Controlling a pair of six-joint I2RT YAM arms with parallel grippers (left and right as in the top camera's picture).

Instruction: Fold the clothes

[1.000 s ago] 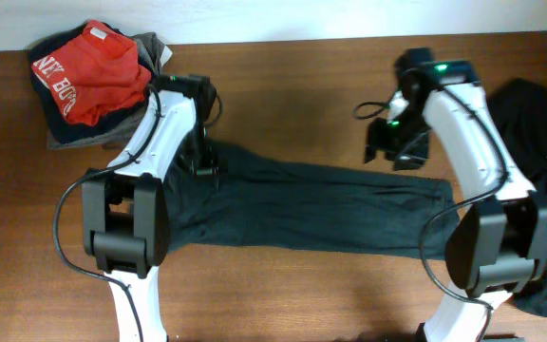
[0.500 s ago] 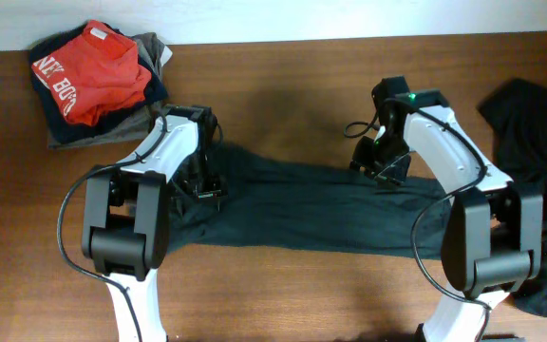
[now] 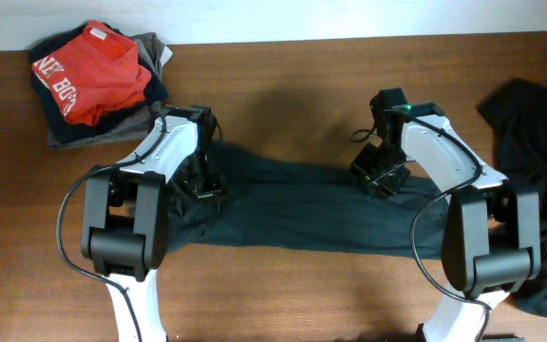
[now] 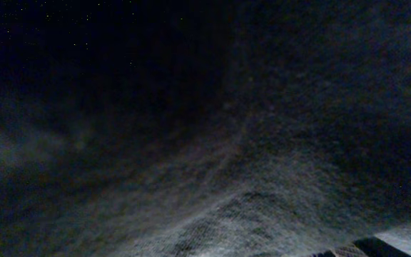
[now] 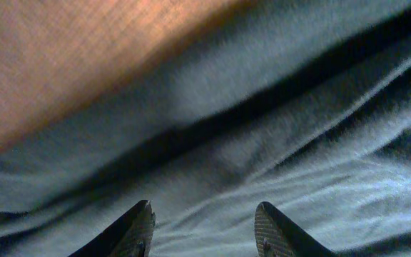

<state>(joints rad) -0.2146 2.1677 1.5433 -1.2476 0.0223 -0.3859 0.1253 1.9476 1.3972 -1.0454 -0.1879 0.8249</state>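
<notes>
- Jaws of the right gripper (image 5: 204,230) stood apart in its wrist view, with nothing clamped between them. Wrinkled grey cloth lay just under the tips, and bare wood showed past the cloth's far edge.
- From overhead, that gripper sat low over the upper edge of the dark garment (image 3: 311,204), toward its right end.
- The left gripper (image 3: 203,180) was down on the same garment near its left end. Its wrist view was filled with dark cloth at close range, so whether its jaws were apart or closed on fabric could not be told.
- The dark garment lay stretched in a long band across the middle of the counter (image 3: 283,76), between the two arms. It was charcoal-grey, soft and creased along its length, and narrow enough to look already doubled over, though that was a judgement only.
- At the far left corner sat a stack (image 3: 93,85), with a red piece (image 3: 98,66) with white letters on top, a navy piece (image 3: 50,95) under it and a grey piece (image 3: 155,47) behind. These looked finished, if loosely.
- At the right edge a black heap (image 3: 539,142) lay crumpled and unfolded, well apart from the stack.
- The task seemed about midway, with some pieces put away, one being folded and at least the black heap left.
</notes>
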